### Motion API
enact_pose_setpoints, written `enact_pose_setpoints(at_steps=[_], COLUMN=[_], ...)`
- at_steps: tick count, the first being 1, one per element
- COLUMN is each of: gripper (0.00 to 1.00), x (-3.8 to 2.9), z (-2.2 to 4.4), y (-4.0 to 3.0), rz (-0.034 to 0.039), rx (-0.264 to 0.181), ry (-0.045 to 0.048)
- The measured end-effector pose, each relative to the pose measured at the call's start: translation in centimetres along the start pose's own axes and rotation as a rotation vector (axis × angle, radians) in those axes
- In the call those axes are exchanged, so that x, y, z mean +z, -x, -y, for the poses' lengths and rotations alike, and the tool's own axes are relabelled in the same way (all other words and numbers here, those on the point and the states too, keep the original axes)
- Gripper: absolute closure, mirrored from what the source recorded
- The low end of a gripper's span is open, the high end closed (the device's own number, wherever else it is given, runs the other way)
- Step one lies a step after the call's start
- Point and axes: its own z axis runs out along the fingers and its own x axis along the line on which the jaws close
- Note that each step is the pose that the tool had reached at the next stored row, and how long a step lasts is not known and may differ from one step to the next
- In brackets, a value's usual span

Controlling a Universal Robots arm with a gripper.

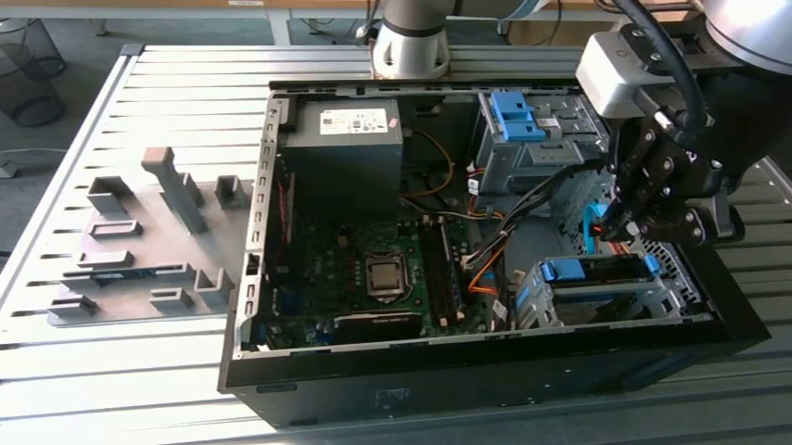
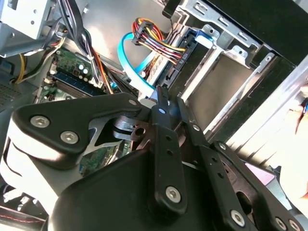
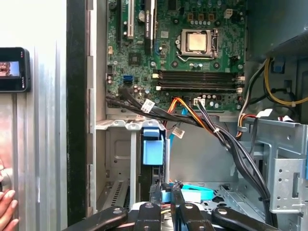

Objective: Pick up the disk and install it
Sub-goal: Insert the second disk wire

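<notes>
A slatted metal table (image 1: 161, 83) forms the work surface. An open computer case (image 1: 495, 389) is laid on it on its side, and a grey moulded fixture (image 1: 148, 241) is set on the slats towards the exterior view's left.

At the near corner of the case, on the exterior view's right, a metal drive cage (image 1: 532, 301) is mounted. The disk (image 1: 603, 271) is seated in this cage, with its blue rail facing upward. In the first wrist view the disk (image 3: 153, 149) is seen edge-on between the cage walls.

The gripper (image 1: 619, 222) is positioned just above the cage, close to the disk but apart from it. In both wrist views its fingers are drawn narrow, almost together (image 3: 166, 192) (image 2: 171, 98), and nothing is seen clamped between them. A light blue cable (image 2: 126, 62) is looped just beyond the fingertips.

Further in, the green motherboard (image 1: 359, 269) is exposed on the case floor. Behind it, a grey metal box (image 1: 347, 148) with a small white sticker is fitted. Beside that box, blue plastic brackets (image 1: 514, 116) are held in a second bay. The arm base (image 1: 415, 42) is fixed at the far table edge.
</notes>
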Motion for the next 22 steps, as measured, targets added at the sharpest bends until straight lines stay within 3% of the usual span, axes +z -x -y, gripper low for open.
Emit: enact_pose_setpoints(at_steps=[3, 7, 14, 17, 18, 22], gripper=[0.77, 0.77, 0.77, 0.78, 0.84, 0.85], x=[0.04, 0.08, 0.39, 0.56, 0.55, 0.59], z=[-0.33, -0.89, -1.15, -1.16, -1.16, -1.08], y=[-0.04, -0.04, -0.1, -0.1, -0.11, -0.13], rz=[0.0023, 0.0127, 0.0134, 0.0132, 0.013, 0.0134], rx=[-0.004, -0.006, -0.015, -0.016, -0.016, -0.015], ry=[-0.0094, -0.0246, -0.0575, -0.0591, -0.059, -0.0592])
